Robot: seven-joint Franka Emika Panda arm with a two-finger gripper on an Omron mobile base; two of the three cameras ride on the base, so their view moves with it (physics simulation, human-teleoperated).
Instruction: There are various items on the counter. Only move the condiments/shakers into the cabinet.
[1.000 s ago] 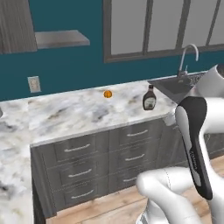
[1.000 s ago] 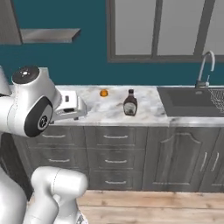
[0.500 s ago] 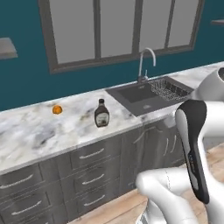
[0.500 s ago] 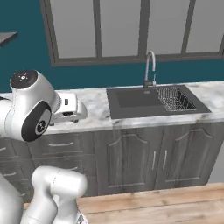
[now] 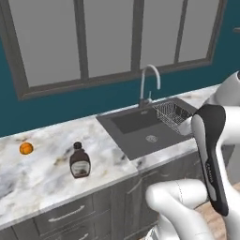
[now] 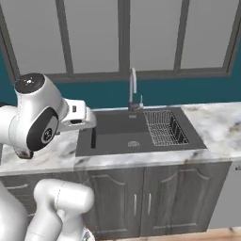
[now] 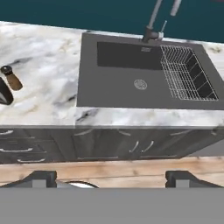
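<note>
Change since earlier frame: the whole scene is being shifted leftward in both base views, so the cameras are being carried to the right with the base; the wall shelf seen earlier is no longer being framed, and the sink is now being shown centrally.
Hand [image 7: 112, 175]: the two dark fingertips are being held far apart at the bottom of the hand view, spread wide with nothing between them.
Bench [image 5: 47, 171]: the marble slab is being shown running from the left across to the sink, above grey drawers [image 5: 65, 216].
Dark brown squeeze bottle [image 5: 79, 161]: it is being shown upright on the bench, near the front edge, left of the sink.
Small orange fruit [image 5: 26, 148]: it is being shown on the bench, behind and to the left of the squeeze bottle, well apart from it.
Same squeeze bottle: it is being shown at the left edge of the hand view, on the marble.
Sink [image 6: 117, 132]: the dark basin is being shown with a wire rack [image 6: 164, 127] in its right part and a faucet [image 6: 133, 92] behind.
</note>
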